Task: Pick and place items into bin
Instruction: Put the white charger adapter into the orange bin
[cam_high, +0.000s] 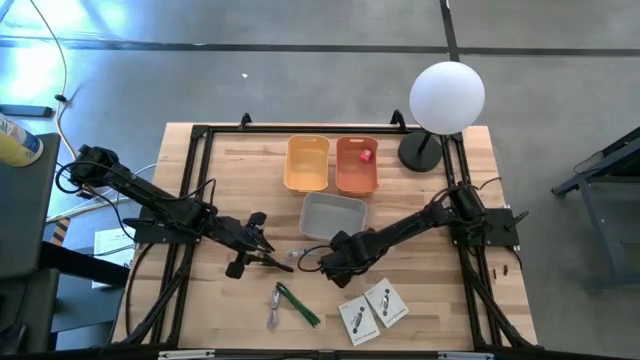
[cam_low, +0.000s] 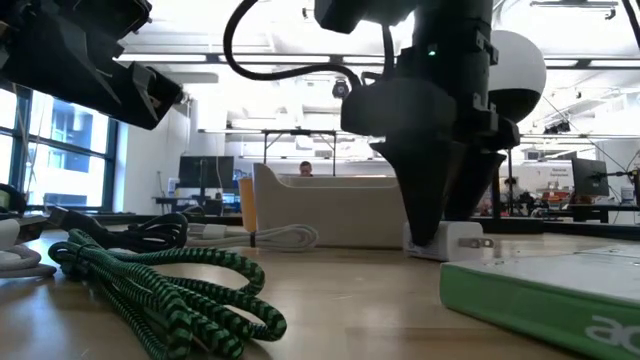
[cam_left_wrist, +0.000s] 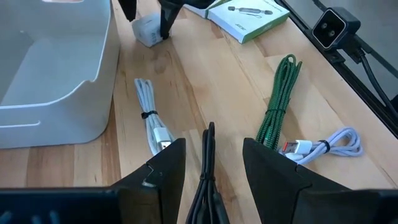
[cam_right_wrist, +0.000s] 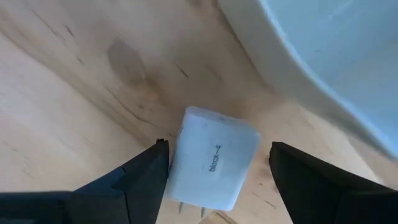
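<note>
The white charger block (cam_right_wrist: 212, 158) lies flat on the wooden table (cam_high: 440, 310) just beside the near wall of the grey bin (cam_high: 333, 217), its long axis running slantwise to that wall and its two metal prongs pointing away from the bin, toward the table's right. The right gripper (cam_right_wrist: 217, 171) stands over it with fingers apart, one dark finger on each long side of the block, and the low view shows the fingertips down at the tabletop around it (whether the pads already touch its sides cannot be told). The left gripper (cam_left_wrist: 211, 158) hovers low over the table to the left of the bin, its fingers spread with a thin black cable (cam_left_wrist: 208, 162) lying on the table below them, not squeezed. A coiled white cable (cam_left_wrist: 151, 118) lies just beside the bin's near wall, its length roughly parallel to that wall. The green braided cable (cam_left_wrist: 277, 106) stretches toward the front edge, with a pale lilac cable (cam_left_wrist: 333, 142) bunched at its end. Two flat white packets (cam_high: 372, 310) sit side by side near the front edge, well apart from the bin. Behind the grey bin stand a yellow bin (cam_high: 307, 163) and an orange bin (cam_high: 356, 168), the latter holding a red cube (cam_high: 366, 154). Bare wood lies open between the packets and the right gripper, and along the table's right side.
</note>
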